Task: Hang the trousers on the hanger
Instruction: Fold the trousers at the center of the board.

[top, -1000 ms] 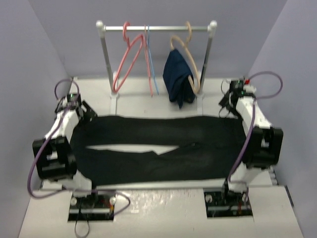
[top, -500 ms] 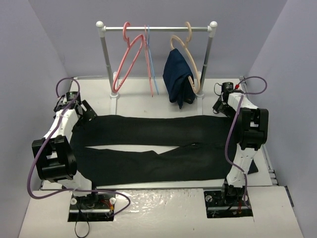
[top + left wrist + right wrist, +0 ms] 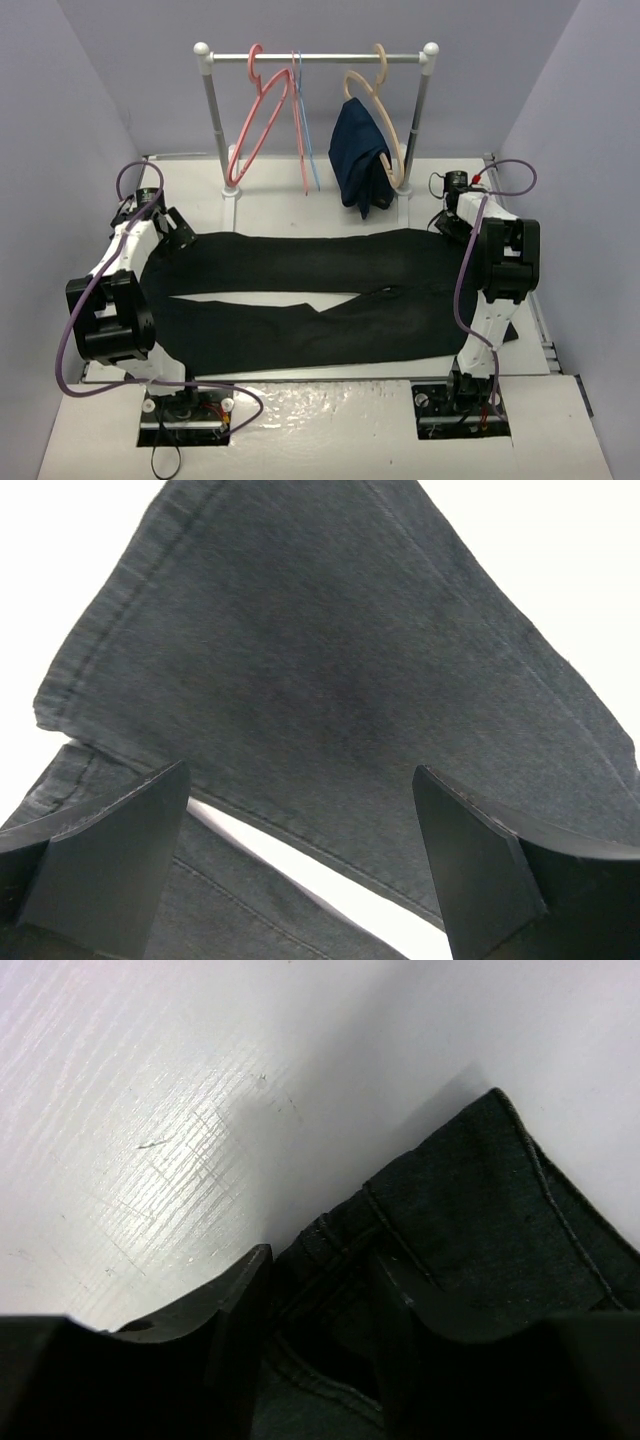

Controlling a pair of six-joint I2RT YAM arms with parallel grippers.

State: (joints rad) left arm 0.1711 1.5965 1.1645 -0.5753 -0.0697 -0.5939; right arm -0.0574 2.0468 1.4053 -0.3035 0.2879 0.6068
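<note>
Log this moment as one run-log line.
left tool: open above trousers leg hem | right tool: closing on trousers waistband | pink hanger: bare, hanging on rail

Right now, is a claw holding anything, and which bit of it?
The right claw is still closing on the trousers at the waistband corner. The left claw is open over a leg end, holding nothing.
</note>
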